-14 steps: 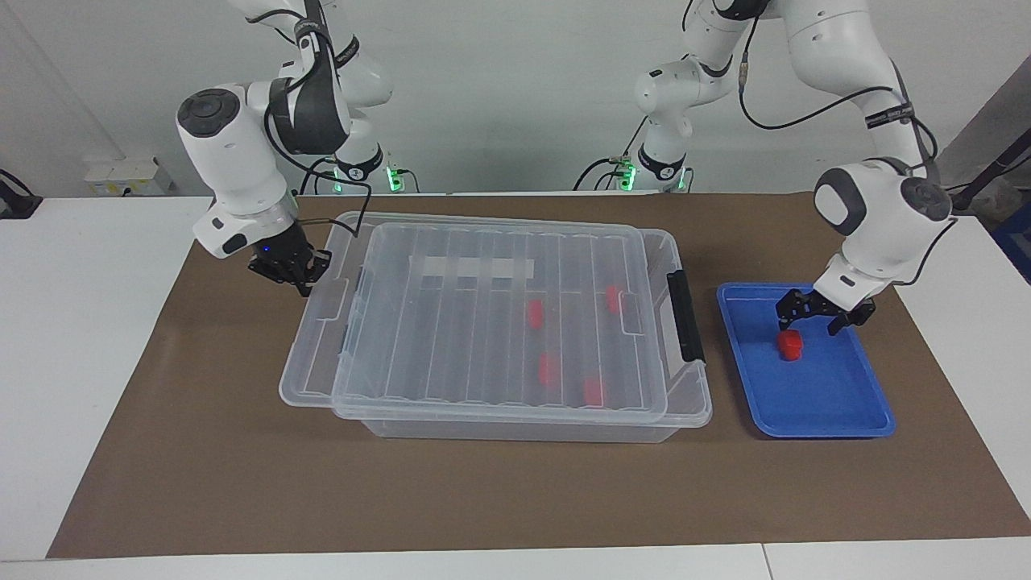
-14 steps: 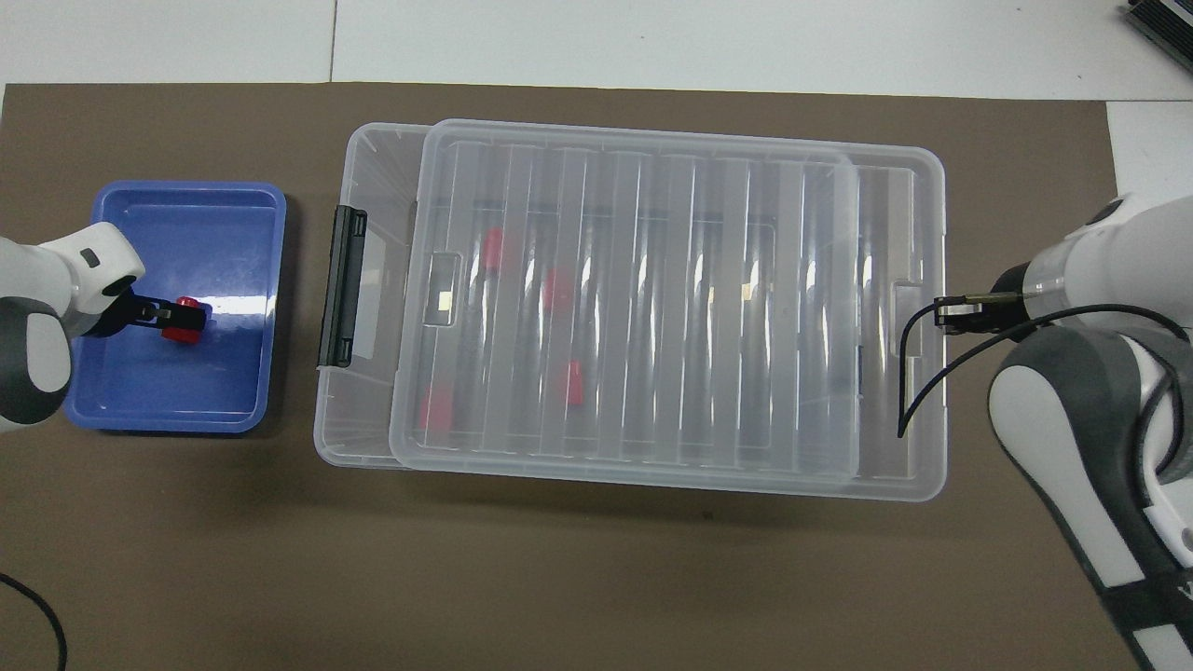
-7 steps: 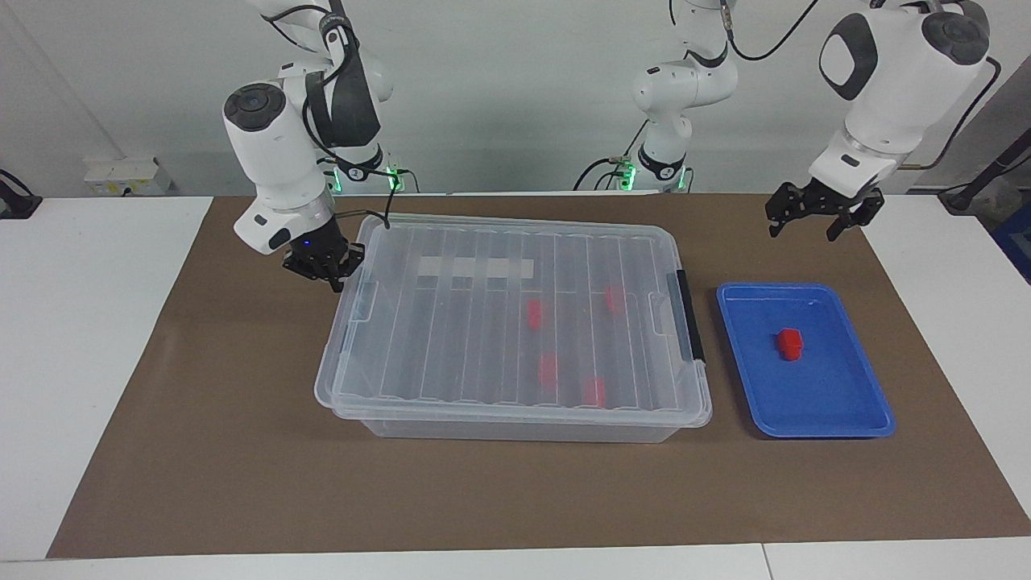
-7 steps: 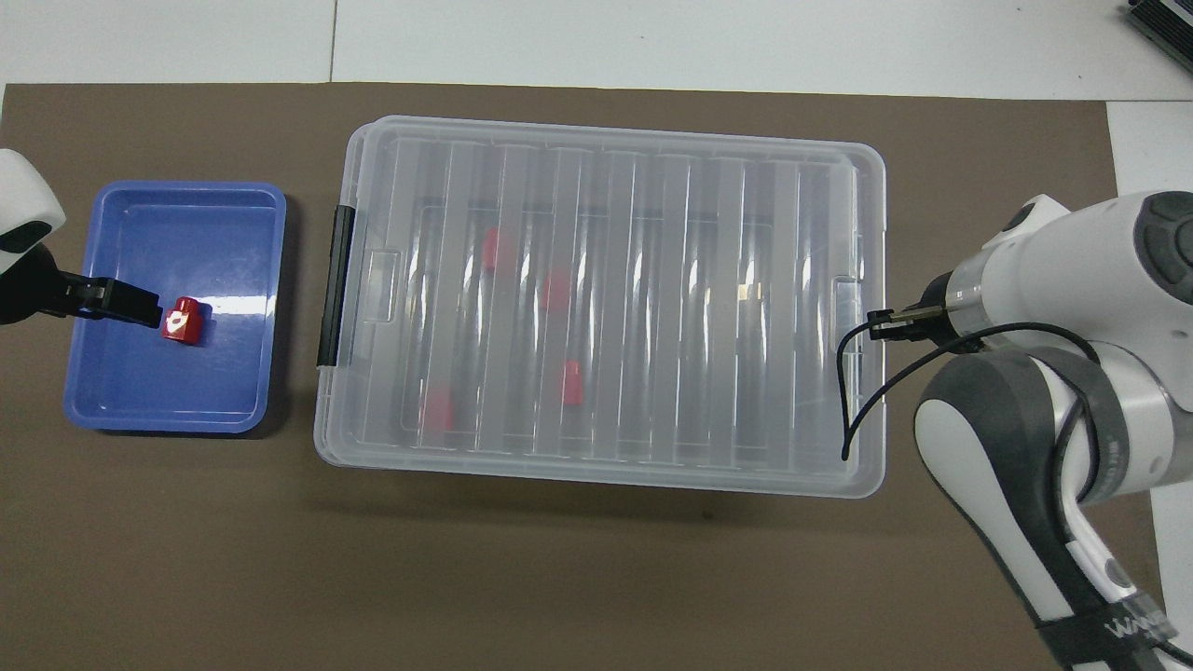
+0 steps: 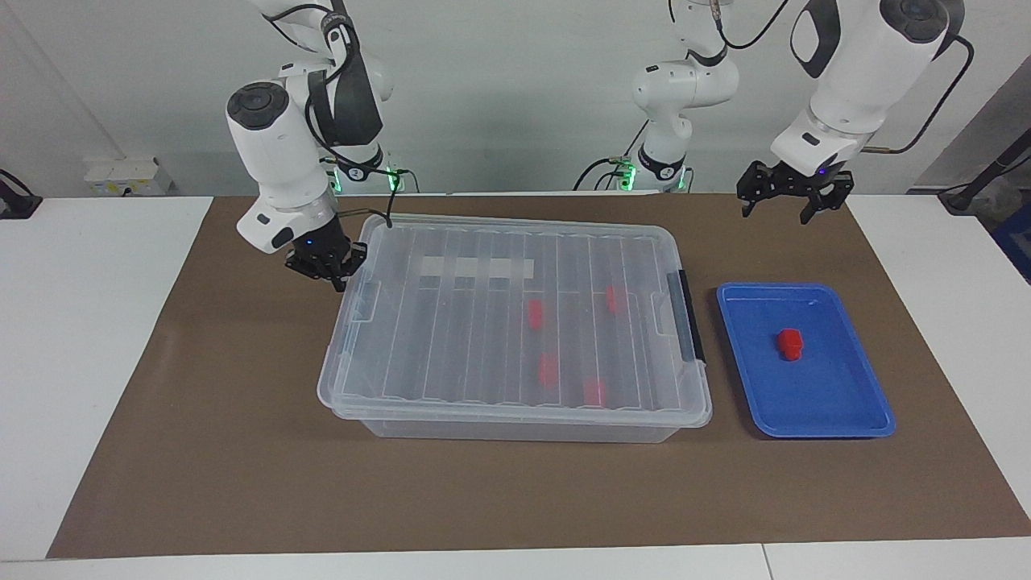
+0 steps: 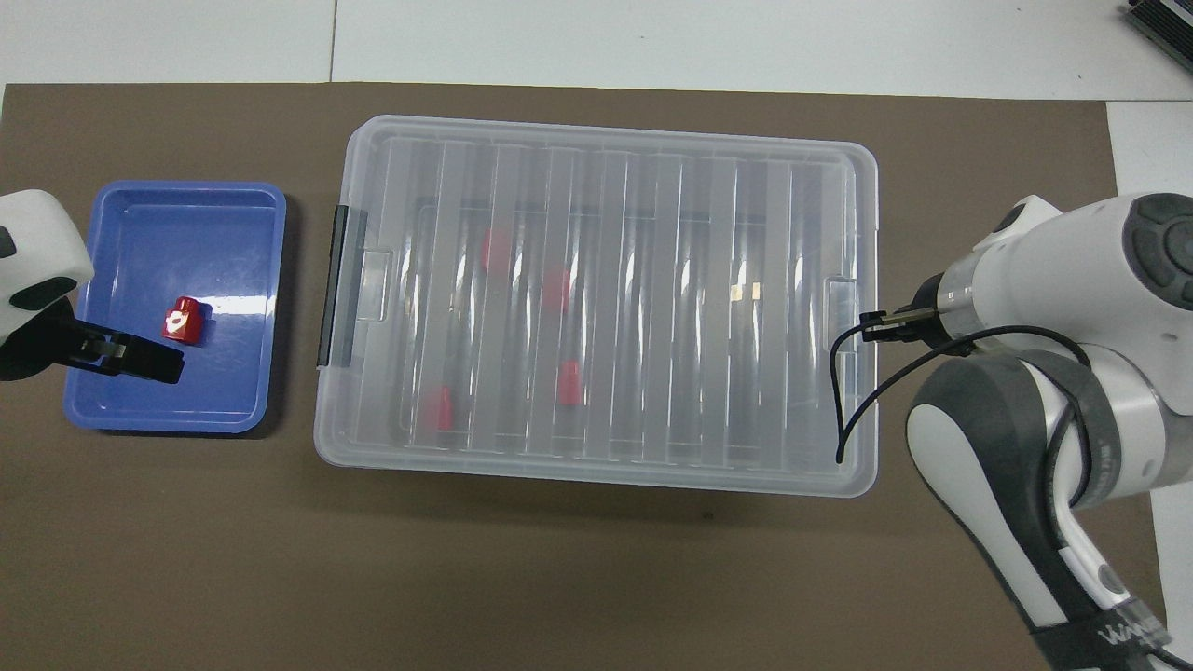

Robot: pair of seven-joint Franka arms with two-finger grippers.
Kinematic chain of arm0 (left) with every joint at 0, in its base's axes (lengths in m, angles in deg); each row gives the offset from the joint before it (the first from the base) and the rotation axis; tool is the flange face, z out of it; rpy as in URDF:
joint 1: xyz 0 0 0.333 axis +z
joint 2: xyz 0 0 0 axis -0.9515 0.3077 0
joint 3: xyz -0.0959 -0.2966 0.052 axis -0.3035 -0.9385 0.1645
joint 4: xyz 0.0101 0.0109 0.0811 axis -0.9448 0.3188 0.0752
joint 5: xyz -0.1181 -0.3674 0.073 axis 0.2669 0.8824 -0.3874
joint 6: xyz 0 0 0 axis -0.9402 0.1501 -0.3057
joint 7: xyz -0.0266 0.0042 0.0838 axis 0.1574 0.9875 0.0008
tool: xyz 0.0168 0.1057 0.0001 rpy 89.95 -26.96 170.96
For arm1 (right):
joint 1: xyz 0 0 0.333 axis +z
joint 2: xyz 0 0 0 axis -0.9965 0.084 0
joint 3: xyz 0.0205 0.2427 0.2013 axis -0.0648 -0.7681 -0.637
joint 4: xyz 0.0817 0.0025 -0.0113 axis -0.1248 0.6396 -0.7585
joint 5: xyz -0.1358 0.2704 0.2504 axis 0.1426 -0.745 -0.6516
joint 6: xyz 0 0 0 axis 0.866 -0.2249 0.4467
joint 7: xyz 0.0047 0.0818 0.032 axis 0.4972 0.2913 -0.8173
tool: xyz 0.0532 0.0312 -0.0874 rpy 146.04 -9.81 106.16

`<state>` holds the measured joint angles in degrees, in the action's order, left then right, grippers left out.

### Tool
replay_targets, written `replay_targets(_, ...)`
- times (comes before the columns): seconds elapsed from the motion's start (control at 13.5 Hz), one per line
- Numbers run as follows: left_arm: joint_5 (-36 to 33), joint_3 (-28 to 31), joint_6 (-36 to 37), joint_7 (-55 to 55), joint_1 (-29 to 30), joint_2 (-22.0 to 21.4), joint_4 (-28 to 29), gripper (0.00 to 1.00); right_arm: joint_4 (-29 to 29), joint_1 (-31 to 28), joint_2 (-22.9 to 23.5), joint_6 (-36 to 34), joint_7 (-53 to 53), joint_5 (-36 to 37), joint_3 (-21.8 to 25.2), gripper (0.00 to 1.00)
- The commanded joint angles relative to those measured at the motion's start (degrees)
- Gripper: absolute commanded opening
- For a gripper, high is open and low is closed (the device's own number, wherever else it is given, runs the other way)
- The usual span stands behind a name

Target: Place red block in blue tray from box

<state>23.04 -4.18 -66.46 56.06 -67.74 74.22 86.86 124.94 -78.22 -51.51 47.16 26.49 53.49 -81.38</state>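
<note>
One red block (image 5: 789,344) (image 6: 184,320) lies loose in the blue tray (image 5: 830,399) (image 6: 214,242) at the left arm's end of the table. High over the brown mat beside the tray's robot-side edge hangs my left gripper (image 5: 788,206) (image 6: 149,363), open and holding nothing. The box (image 5: 515,419) (image 6: 606,471) stands mid-table with its clear ribbed lid (image 5: 483,242) squarely on it. My right gripper (image 5: 329,272) (image 6: 876,323) is shut, its tip at the lid's edge toward the right arm's end.
Several more red blocks (image 5: 548,369) show through the lid inside the box. A black latch handle (image 5: 685,318) sits on the box's end facing the tray. A brown mat (image 5: 242,483) covers the table.
The left gripper let go of the red block in the tray and rose clear. The right gripper slid the offset lid toward the tray until it sat square on the box.
</note>
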Motion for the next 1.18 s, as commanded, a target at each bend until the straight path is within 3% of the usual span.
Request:
replay_targets(0.0,0.1,0.8,10.5,-0.6,-0.6,3.4,-11.6,1.00,-0.3,-0.5,-2.3,-1.2,3.7,-1.3,0.2,0.00)
replay_targets(0.15,-0.4,1.1,14.7,-0.6,-2.0,6.2,-16.6,1.00,-0.9,-0.6,-3.0,-3.1,6.5,-0.8,0.6,0.00)
replay_targets(0.22,-1.0,1.5,10.7,-0.5,-2.3,5.5,-14.4,1.00,-1.7,-1.1,-3.2,-4.4,6.9,-0.2,0.9,0.00)
replay_targets(0.3,-1.0,2.2,7.2,-0.4,-2.8,4.7,-11.7,1.00,-2.4,-1.9,-3.7,-6.7,7.0,-0.1,0.9,0.34)
replay_targets(0.37,-1.0,4.9,6.9,-0.4,-5.5,5.1,-11.6,1.00,-2.7,-2.8,-4.4,-7.5,7.1,-0.1,0.9,0.99)
replay_targets(0.52,-1.0,10.6,7.9,-0.4,-11.7,4.5,-11.1,1.00,-4.2,-4.1,-5.7,-8.1,7.1,-0.3,0.9,1.00)
replay_targets(0.81,-1.1,6.5,5.6,-0.3,-7.2,2.4,-6.9,1.00,-12.1,-7.3,-4.5,-14.1,8.5,0.1,0.9,1.00)
replay_targets(1.11,-1.1,3.7,5.5,-0.4,-4.2,2.3,-6.7,1.00,-19.0,-10.8,-1.7,-18.7,8.1,2.1,0.9,1.00)
